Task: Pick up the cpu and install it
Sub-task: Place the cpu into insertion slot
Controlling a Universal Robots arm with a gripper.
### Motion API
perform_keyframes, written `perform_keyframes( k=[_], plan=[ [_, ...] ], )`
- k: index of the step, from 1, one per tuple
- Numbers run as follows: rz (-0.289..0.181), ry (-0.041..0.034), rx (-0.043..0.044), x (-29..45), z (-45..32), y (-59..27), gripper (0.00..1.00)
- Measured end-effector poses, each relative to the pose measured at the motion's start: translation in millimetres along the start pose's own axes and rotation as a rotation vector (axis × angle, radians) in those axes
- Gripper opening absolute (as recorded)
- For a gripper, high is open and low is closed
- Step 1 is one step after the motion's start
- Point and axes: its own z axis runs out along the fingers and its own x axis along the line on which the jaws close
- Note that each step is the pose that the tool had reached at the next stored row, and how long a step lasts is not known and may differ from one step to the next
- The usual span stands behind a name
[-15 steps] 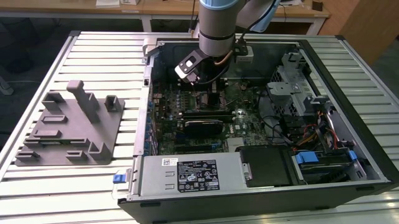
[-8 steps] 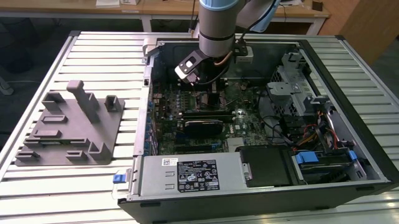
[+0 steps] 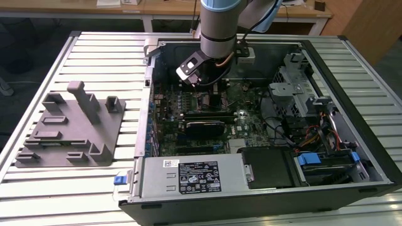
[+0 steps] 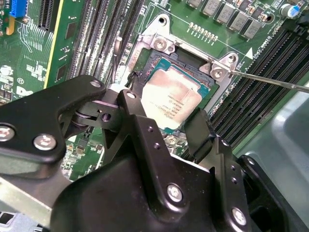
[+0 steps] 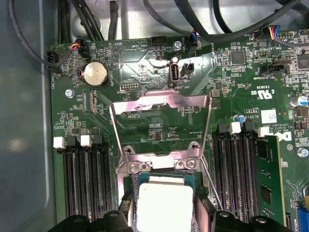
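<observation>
The cpu (image 5: pixel 164 203), a flat square chip with a silvery top and a green rim, lies level in the open motherboard socket (image 4: pixel 164 43). My gripper (image 4: pixel 161 108) reaches down over it, and its black fingers (image 4: pixel 126 99) stand at two opposite edges of the chip, part open. In the first wrist view the gripper (image 5: pixel 164 215) straddles the chip in the same way. The socket's metal load plate (image 5: pixel 159 104) is swung up and open, and its thin lever (image 4: pixel 270 79) sticks out to the side. In the exterior view the gripper (image 3: pixel 199 84) hangs inside the open computer case (image 3: pixel 377 155).
Empty memory slots (image 5: pixel 79 179) flank the socket on both sides. A grey plastic fixture tray (image 3: pixel 69 132) sits on the slatted table at the exterior view's left. The power supply (image 3: pixel 195 176), drive cage (image 3: pixel 295 89) and cables crowd the case.
</observation>
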Motion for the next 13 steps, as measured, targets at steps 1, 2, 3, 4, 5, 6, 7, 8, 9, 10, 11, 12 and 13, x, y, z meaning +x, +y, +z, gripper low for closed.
perform_keyframes(
  k=[1, 2, 3, 4, 5, 6, 7, 8, 9, 10, 11, 12, 13],
  plan=[
    [0.000, 0.0000, 0.0000, 0.0, 0.0, 0.0, 0.61],
    [0.000, 0.0000, 0.0000, 0.0, 0.0, 0.0, 0.61],
    [0.000, 0.0001, -0.0001, 0.0, 0.1, 0.0, 0.61],
    [0.000, 0.0001, -0.0001, 0.0, 0.0, 0.0, 0.61],
    [0.000, 0.0001, -0.0001, 0.0, 0.0, 0.0, 0.61],
    [0.001, 0.0000, -0.0001, 0.0, 0.0, 0.0, 0.61],
    [0.001, -0.0004, 0.0002, -0.1, -0.1, 0.0, 0.60],
    [0.001, -0.0003, 0.0001, 0.0, -0.1, 0.0, 0.54],
    [0.001, -0.0002, 0.0000, 0.0, 0.0, 0.0, 0.54],
    [0.001, -0.0002, 0.0000, 0.0, 0.0, 0.0, 0.54],
    [0.001, -0.0001, 0.0000, 0.0, 0.0, 0.0, 0.54],
    [0.001, 0.0000, 0.0000, 0.0, 0.0, 0.0, 0.54],
    [0.001, 0.0000, -0.0001, 0.0, 0.0, 0.0, 0.54]
  ],
)
